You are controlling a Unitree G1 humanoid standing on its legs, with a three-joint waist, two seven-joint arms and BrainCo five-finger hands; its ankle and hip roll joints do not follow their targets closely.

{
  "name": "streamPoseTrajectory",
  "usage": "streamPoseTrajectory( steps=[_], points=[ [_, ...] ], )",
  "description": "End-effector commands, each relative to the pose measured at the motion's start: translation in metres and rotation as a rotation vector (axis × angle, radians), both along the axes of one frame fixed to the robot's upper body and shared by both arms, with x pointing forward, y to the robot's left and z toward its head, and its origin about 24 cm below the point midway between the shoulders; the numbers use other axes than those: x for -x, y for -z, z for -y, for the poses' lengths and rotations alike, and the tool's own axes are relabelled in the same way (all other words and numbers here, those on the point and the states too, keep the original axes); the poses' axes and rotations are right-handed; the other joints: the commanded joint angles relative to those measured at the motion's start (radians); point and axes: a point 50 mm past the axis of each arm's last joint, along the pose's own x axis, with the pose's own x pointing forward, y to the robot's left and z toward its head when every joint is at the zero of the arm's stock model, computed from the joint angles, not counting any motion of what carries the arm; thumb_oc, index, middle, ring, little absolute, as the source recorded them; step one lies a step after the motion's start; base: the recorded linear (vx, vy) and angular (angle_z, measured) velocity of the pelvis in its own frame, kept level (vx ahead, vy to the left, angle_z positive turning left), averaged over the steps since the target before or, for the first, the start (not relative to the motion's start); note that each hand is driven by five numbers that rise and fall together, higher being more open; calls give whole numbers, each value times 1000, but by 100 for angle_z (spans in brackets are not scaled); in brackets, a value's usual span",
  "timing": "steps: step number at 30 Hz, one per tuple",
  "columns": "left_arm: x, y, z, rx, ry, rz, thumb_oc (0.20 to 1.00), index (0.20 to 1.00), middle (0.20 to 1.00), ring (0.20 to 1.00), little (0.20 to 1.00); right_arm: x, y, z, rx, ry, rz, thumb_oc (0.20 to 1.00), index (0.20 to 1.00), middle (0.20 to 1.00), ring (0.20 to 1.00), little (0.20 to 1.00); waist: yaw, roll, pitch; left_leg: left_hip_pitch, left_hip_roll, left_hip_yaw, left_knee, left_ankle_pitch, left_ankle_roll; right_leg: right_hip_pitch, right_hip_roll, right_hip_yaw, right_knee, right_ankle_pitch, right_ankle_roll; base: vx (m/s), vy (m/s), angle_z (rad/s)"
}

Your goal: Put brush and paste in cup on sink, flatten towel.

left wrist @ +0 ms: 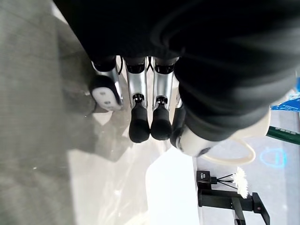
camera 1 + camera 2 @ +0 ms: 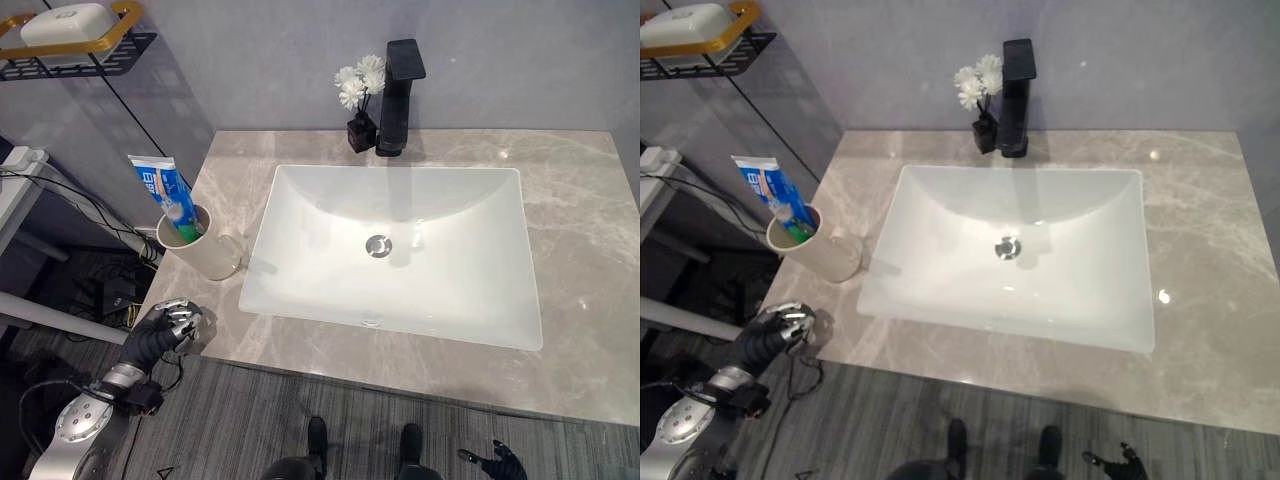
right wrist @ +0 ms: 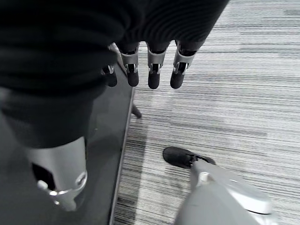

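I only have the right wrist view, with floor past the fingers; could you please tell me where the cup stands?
Observer: The cup stands on the countertop, just left of the basin.
Operator: Thank you. Is anything in it?
Observer: Yes, the toothpaste tube stands in it, leaning left, with something green beside it that I cannot identify.
Operator: And where is the left hand, please?
Observer: The left hand is at the countertop's front left corner, in front of the cup, fingers relaxed and holding nothing.
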Motion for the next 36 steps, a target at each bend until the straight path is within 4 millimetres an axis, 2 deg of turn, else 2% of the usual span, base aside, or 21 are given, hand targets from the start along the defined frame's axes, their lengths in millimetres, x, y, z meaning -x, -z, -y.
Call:
streamPoseTrajectory(
  steps=[1,8,15,22,36],
  points=[
    [-17,-8,7,-30,-12,82,200,200,200,200,200,-35,-9,-7,14,-56,90,1000,1000,1000,1000,1000,-17,-17,55,-11,12,26,3,33,-27,9,-29,23,12,91,36,0,0,0],
    [-28,-17,8,-54,-33,133,200,200,200,200,200,-52,-15,-10,42,-96,133,1000,1000,1000,1000,1000,-19,-20,69,-18,12,29,3,32,-27,-1,-30,25,18,87,35,0,0,0],
    [-38,-27,-2,-62,-94,182,200,200,200,200,200,-52,-16,-9,43,-99,134,1000,1000,1000,1000,1000,-26,-15,88,-27,14,36,3,34,-28,-22,-28,36,30,87,33,0,0,0],
    [-50,-35,-1,-52,-115,223,200,200,200,200,200,-54,-17,-7,56,-106,130,1000,1000,1000,1000,1000,-34,-11,103,-36,18,42,3,36,-29,-41,-26,47,36,84,31,-2,0,0],
    [-68,-38,0,-45,-163,247,200,200,200,200,200,-62,-21,-6,79,-143,146,1000,1000,1000,1000,1000,-51,-18,117,-50,23,59,3,33,-28,-73,-20,71,34,91,31,-1,2,-5]
  ],
)
